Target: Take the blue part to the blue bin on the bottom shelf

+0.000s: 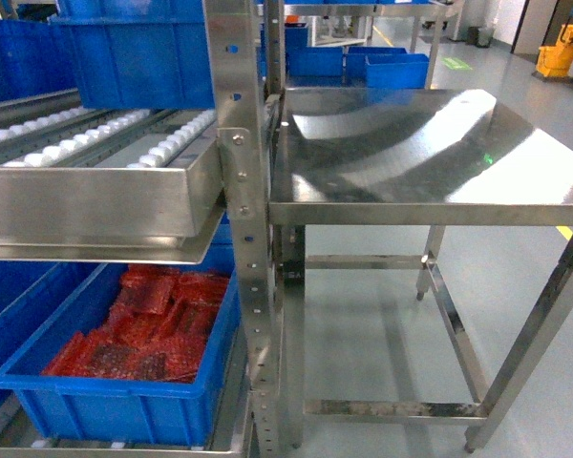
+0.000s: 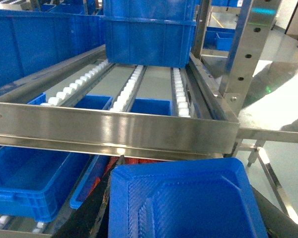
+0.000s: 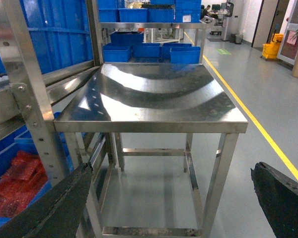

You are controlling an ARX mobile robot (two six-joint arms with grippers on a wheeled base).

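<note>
In the left wrist view the blue part (image 2: 188, 193), a ribbed plastic bin, fills the lower frame. My left gripper (image 2: 186, 225) is shut on it, with black fingers (image 2: 97, 210) showing at both sides. It hangs in front of the upper roller tier's front rail (image 2: 114, 131). Below that tier a blue bin (image 1: 105, 405) with red bagged pieces stands on the bottom shelf (image 1: 153, 452). My right gripper (image 3: 169, 208) is open and holds nothing, facing the steel table (image 3: 154, 121). Neither gripper shows in the head view.
The upper tier (image 1: 95, 200) carries white rollers and a large blue bin (image 2: 149, 39) at its back. A second blue bin (image 2: 30, 183) sits left on the bottom shelf. A perforated upright post (image 1: 244, 239) stands between rack and table. More blue bins (image 3: 149, 49) stand behind the table.
</note>
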